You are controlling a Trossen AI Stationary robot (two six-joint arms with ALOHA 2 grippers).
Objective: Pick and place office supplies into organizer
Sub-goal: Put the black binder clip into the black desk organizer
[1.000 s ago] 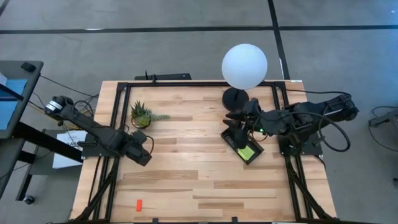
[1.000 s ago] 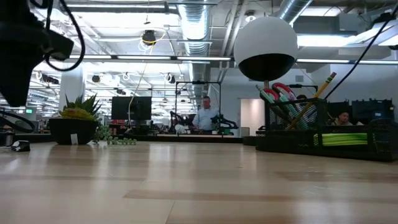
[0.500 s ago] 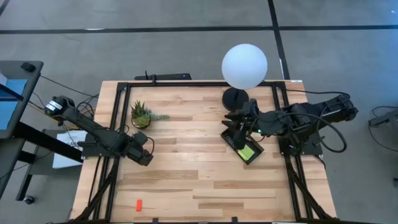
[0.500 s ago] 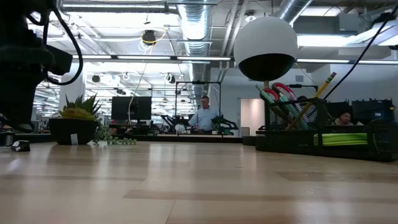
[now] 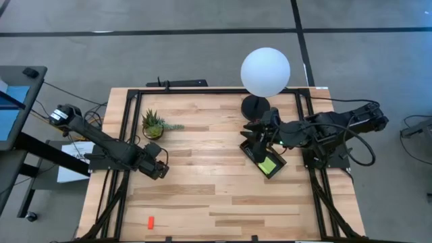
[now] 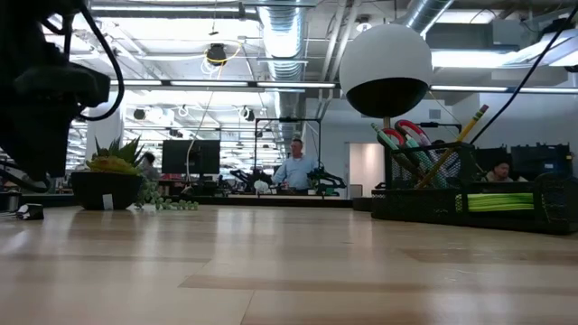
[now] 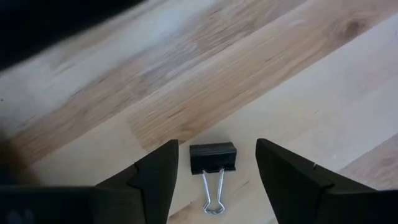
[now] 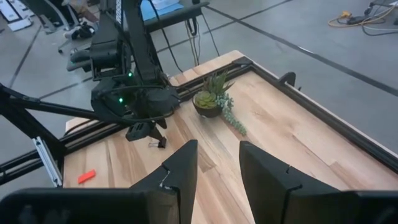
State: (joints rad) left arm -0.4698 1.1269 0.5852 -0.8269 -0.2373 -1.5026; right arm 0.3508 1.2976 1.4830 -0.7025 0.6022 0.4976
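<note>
Over the table's left side, the left gripper (image 7: 214, 177) hung half open around a black clip (image 7: 212, 158).

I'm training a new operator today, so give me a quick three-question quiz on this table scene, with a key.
1. True or false: the left gripper stands open over the small black binder clip.
2. Where does the lime-green sticky-note pad lie? A) inside the black rectangular organizer tray B) beside the spiky green potted plant
3. What small loose item lies near the wooden table's front-left corner?

Key: 1 true; 2 A; 3 the small red-orange piece.
</note>
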